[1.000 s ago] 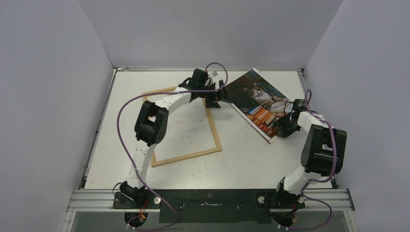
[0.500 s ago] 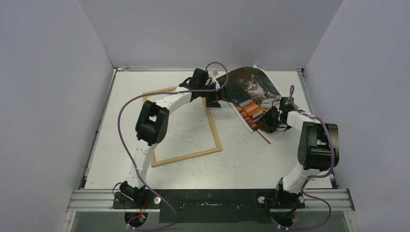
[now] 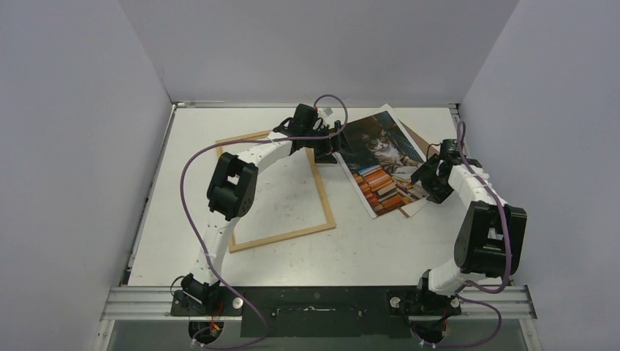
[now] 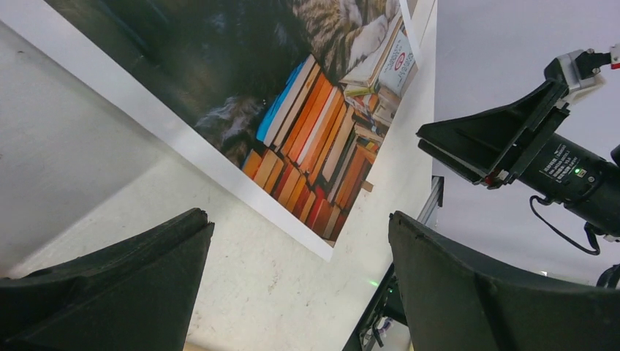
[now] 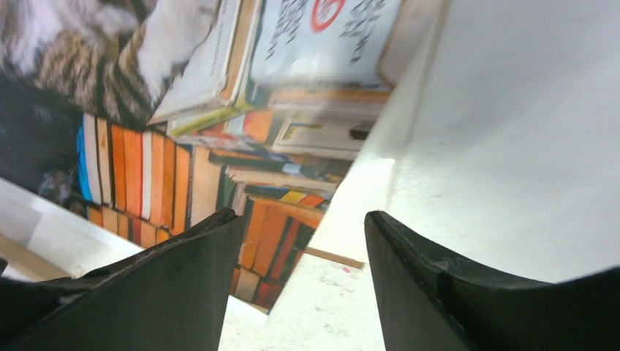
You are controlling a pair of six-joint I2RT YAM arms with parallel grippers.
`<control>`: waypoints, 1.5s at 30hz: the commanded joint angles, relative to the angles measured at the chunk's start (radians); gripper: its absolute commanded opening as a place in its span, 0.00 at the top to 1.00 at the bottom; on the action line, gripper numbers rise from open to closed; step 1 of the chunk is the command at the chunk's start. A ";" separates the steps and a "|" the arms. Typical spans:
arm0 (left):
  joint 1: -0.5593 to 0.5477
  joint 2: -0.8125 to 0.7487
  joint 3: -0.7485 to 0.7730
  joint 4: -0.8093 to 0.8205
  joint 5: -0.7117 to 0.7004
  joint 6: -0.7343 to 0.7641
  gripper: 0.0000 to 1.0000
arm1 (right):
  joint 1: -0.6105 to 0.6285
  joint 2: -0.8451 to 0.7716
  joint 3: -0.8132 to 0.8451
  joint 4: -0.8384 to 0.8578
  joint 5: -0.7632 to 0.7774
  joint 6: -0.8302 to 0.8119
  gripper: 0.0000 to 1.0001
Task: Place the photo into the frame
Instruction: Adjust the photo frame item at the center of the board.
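Partly hidden: the left arm crosses the far right corner of the frame (image 3: 324, 196), and the left gripper (image 4: 300, 219) covers the far left corner of the photo (image 3: 380, 172). A brown board (image 3: 415, 137) lies under the photo and shows only as slivers past its far right edge and its near edge. From overhead it cannot be settled whether the photo lies quite flat. The photo lies face up on the table (image 3: 365, 252), just to the right of the frame and wholly outside it. Its long axis runs far to near, leaning a little to the right at the near end, with the cat's head toward the back wall and the stacked books toward the arms. The frame's long axis runs nearly parallel to this. Bare table surface shows through the frame's opening. The left gripper's jaws stand wide apart above the photo's white left border, with nothing between them. The right gripper (image 5: 301, 214) sits over the photo's near right part, jaws likewise parted and gripping nothing.
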 commanded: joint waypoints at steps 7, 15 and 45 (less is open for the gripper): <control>-0.046 0.038 0.097 0.171 0.061 -0.040 0.11 | -0.087 0.109 0.220 -0.030 0.291 -0.135 0.32; -0.102 0.074 0.102 0.315 0.053 -0.069 0.12 | -0.140 0.318 0.426 0.040 0.283 -0.282 0.16; -0.156 0.076 0.029 -0.231 -0.218 0.295 0.29 | -0.204 0.794 0.828 0.149 -0.073 -0.539 0.11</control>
